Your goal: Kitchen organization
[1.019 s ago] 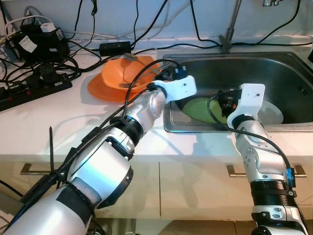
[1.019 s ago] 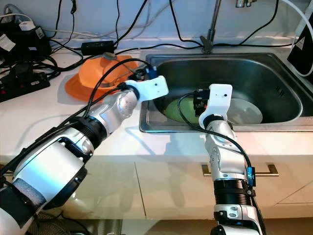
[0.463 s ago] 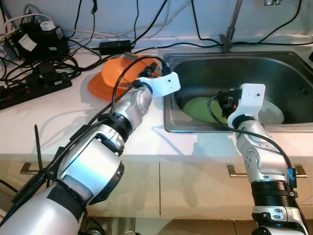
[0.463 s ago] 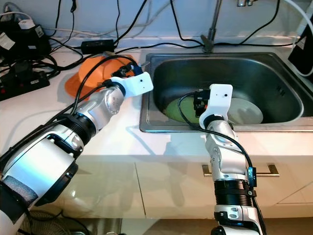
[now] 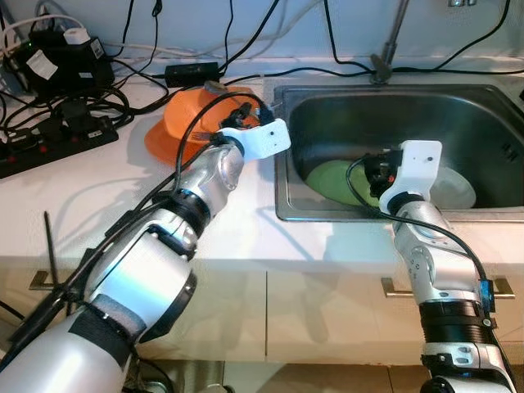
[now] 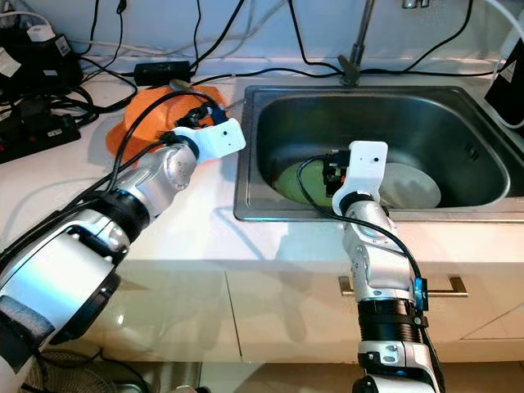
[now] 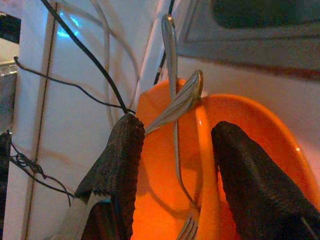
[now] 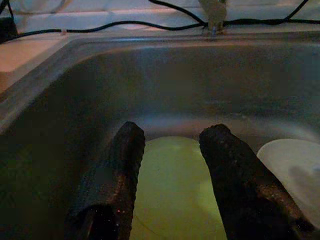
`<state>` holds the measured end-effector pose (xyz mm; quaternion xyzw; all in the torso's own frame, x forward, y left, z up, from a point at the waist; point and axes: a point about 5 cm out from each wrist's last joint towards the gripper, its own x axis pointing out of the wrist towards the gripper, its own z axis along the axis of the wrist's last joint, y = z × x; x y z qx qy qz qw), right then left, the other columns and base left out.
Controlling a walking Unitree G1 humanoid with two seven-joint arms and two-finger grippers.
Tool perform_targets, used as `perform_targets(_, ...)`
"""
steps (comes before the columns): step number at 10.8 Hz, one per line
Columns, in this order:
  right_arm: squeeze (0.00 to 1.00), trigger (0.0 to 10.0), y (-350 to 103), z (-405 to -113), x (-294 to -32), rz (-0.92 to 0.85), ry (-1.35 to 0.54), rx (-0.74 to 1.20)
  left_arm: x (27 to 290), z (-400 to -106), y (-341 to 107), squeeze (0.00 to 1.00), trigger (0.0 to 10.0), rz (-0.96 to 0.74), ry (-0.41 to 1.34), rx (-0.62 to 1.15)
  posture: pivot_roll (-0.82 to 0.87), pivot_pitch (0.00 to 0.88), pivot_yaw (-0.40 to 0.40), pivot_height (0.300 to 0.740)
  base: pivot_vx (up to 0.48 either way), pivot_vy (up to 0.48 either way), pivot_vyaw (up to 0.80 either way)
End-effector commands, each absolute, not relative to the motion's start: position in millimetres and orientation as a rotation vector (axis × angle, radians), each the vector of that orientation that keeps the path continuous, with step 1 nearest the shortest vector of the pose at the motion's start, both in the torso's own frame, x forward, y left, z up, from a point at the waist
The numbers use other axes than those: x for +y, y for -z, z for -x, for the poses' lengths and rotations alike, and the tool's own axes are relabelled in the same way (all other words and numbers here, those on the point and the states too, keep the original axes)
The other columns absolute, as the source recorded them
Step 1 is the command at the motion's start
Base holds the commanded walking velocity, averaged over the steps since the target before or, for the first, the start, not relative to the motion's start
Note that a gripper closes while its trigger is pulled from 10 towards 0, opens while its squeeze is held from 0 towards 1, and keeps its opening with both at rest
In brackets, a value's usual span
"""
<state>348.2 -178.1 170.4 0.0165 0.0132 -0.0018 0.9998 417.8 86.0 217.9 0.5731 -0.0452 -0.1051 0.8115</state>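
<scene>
**Left eye view: one arm over the orange bowl, the other in the sink**

At the far left of the white counter (image 5: 98, 188) lies a black power strip (image 5: 49, 147) amid a tangle of black cables (image 5: 65, 106). To its right sits an orange bowl (image 5: 184, 123) on an orange plate (image 5: 160, 143), just beside the sink's left rim. The left end effector (image 7: 172, 145) reaches over this bowl. In the left wrist view its two black fingers (image 7: 117, 170) stand apart with nothing clamped between them, one on either side of the bowl's rim. A metal fork (image 7: 172, 100) lies in the bowl with its tines low and its handle running up over the rim, and a spoon (image 7: 180, 100) crosses it at a slant, its bowl end resting at the rim.

Further right is the steel sink (image 5: 483, 106), with the faucet stem (image 5: 385, 49) rising behind it. On its bottom lies a green plate (image 8: 172, 185), and to its right a white plate (image 8: 292, 170), their edges close together. The right end effector (image 8: 172, 165) hangs inside the sink above the green plate, fingers spread and gripping nothing.
</scene>
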Motion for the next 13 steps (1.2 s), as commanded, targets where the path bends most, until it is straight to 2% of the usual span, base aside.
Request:
perform_targets(1,0.00,10.0,-175.8,-351.9,-173.6,-0.030,-0.016,0.024,90.3,-418.4,-221.6,0.00,10.0,-1.218,0.210,-0.102,0.09,0.136,0.040,0.740,0.000,0.000,0.00)
perform_targets(3,0.00,10.0,-176.5,-353.5,-172.9,-0.028,-0.019,0.025,88.9,-417.2,-223.9,0.00,10.0,-1.212,0.220,-0.121,0.10,0.133,0.035,0.740,0.000,0.000,0.00)
perform_targets(6,0.00,10.0,-177.4,-358.3,-170.8,-0.028,-0.026,0.024,100.0,-411.8,-232.1,0.00,10.0,-1.211,0.200,-0.158,0.13,0.123,0.025,0.740,0.000,0.000,0.00)
perform_targets(9,0.00,10.0,-178.7,-363.4,-165.9,-0.031,-0.044,0.021,111.4,-394.2,-233.3,0.00,10.0,-1.218,0.202,-0.165,0.16,0.120,0.012,0.740,0.000,0.000,0.00)
perform_targets(13,0.00,10.0,-177.2,-366.4,-160.4,-0.036,-0.063,0.023,110.8,-377.1,-225.6,0.00,10.0,-1.227,0.252,-0.127,0.17,0.114,0.009,0.740,0.000,0.000,0.00)
